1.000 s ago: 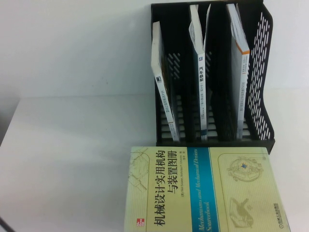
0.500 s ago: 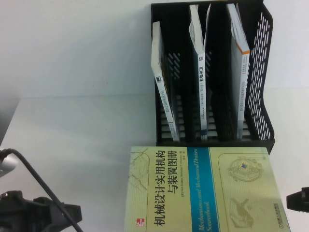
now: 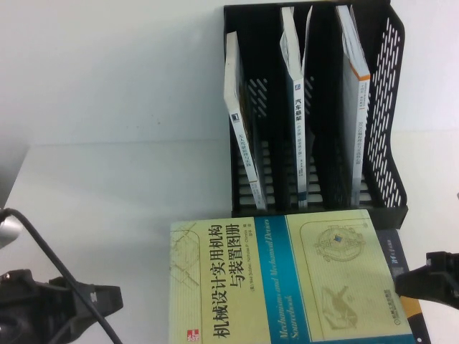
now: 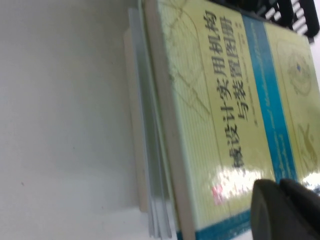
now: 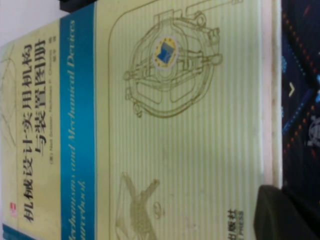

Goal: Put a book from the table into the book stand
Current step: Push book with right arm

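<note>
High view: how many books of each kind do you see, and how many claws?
Thin books, upright in the book stand: 3
Pale-yellow book, lying flat: 1
Dark navy book, under the pale-yellow book: 1
Claws: 2 (left claw over the table; right claw at the pale-yellow book's right edge)
Total: 5 books, 2 claws

I note three thin white books (image 3: 300, 107) standing upright, and a dark navy book (image 5: 300, 100) lying flat.
</note>
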Motion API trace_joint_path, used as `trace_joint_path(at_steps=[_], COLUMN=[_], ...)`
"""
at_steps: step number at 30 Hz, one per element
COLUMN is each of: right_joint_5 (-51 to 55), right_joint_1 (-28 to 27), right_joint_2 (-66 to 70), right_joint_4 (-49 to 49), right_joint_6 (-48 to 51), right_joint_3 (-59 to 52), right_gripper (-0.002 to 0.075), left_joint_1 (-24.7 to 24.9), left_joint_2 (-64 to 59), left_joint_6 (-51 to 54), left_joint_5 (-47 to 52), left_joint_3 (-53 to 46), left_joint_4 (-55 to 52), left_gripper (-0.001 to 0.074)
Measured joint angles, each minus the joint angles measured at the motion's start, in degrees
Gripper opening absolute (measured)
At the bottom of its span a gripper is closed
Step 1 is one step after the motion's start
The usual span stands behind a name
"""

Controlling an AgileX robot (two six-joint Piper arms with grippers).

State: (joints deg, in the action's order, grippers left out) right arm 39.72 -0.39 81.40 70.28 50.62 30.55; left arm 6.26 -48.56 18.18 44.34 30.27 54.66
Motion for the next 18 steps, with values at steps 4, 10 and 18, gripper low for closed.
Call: trace_joint_path(at_steps=[4, 10, 18], right_joint_5=[0.2, 0.7, -1.0], right_joint_1=[0.0, 0.0, 5.2], right_joint_2=[0.3, 0.3, 0.6], right_joint_4=[1.3, 1.4, 3.1], right_joint_6=[0.6, 0.8, 1.0], right_joint_3=[0.0, 0.0, 0.0], right_gripper=[-0.0003, -0.0003, -0.0003], left_joint_1=[0.0, 0.0, 0.0], left_joint_2=[0.0, 0.0, -2.6], left_joint_6=[-2.1, -2.2, 0.6], left_joint_5=[-4.1, -6.9, -4.0], left_joint_3=[0.0, 0.0, 0.5], left_joint_4=[-0.1, -0.1, 4.4], left_gripper=[0.0062, 0.0328, 0.0458])
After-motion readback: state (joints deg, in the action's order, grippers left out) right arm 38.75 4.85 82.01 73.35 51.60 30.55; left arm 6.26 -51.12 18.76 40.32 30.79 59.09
